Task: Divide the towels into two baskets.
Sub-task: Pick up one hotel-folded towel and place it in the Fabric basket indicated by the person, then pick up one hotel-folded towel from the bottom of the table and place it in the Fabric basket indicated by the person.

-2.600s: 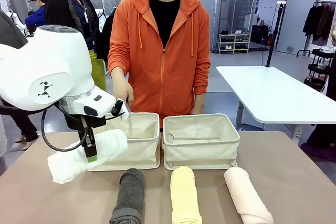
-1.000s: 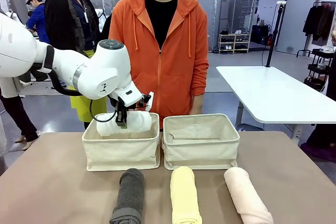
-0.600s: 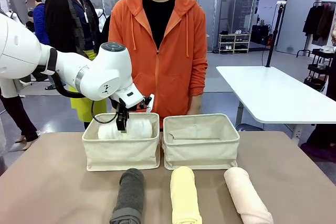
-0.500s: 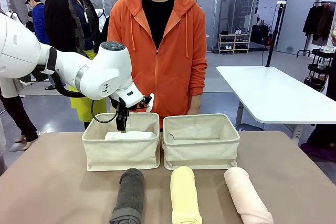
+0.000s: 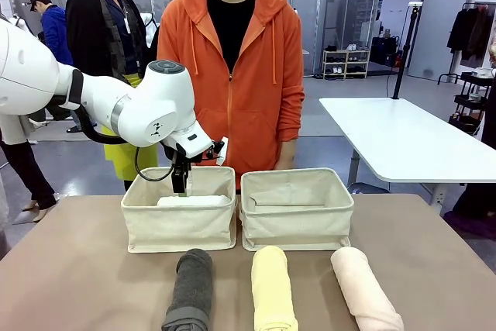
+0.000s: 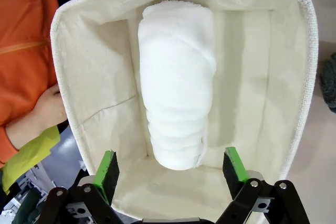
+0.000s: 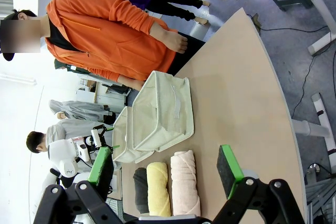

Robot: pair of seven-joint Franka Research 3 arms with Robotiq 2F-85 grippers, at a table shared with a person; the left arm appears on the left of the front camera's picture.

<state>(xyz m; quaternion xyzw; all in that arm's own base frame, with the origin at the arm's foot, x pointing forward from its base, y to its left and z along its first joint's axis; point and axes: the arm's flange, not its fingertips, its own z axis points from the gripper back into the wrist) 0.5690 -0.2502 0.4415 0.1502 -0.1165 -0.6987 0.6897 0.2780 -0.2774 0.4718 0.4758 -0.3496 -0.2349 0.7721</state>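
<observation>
White terry roll (image 6: 176, 93) lies in the left basket (image 5: 178, 226), flat on the floor and lengthwise, approx. centred btwn the side walls. It's a plump soft cylinder. The wraps bunch into ridges at the end nearest the left wrist cam, and the other end is smooth and rounded. From the front, just a white sliver shows over the rim.

Left gripper (image 6: 170, 162) hangs right above that ridged end. Jaws are spread wide, green pads (image 6: 107, 166) stand either side w/ clear air btwn pad and cloth, so nothing is held.

Both baskets are cream canvas w/ soft walls. They sit side by side at mid-table toward the far edge, the right basket (image 5: 297, 222) just beside the left one. Person in orange hoodie (image 5: 240, 75) stands at the far edge behind them, one hand (image 6: 44, 111) close to the left basket's outer wall.

Three more rolls lie in a row along the table's (image 5: 77, 269) near edge, ends pointing far-to-near. Dark grey roll (image 5: 190, 288) sits in front of the left basket. Pale yellow roll (image 5: 273, 288) sits in front of the right basket, its far end just beside the front wall. Pale pink roll (image 5: 364, 288) lies toward the near right corner, angled a bit.

Right gripper (image 7: 164, 156) is well above the table off its right edge. Its jaws are also wide apart w/ nothing btwn the pads.
</observation>
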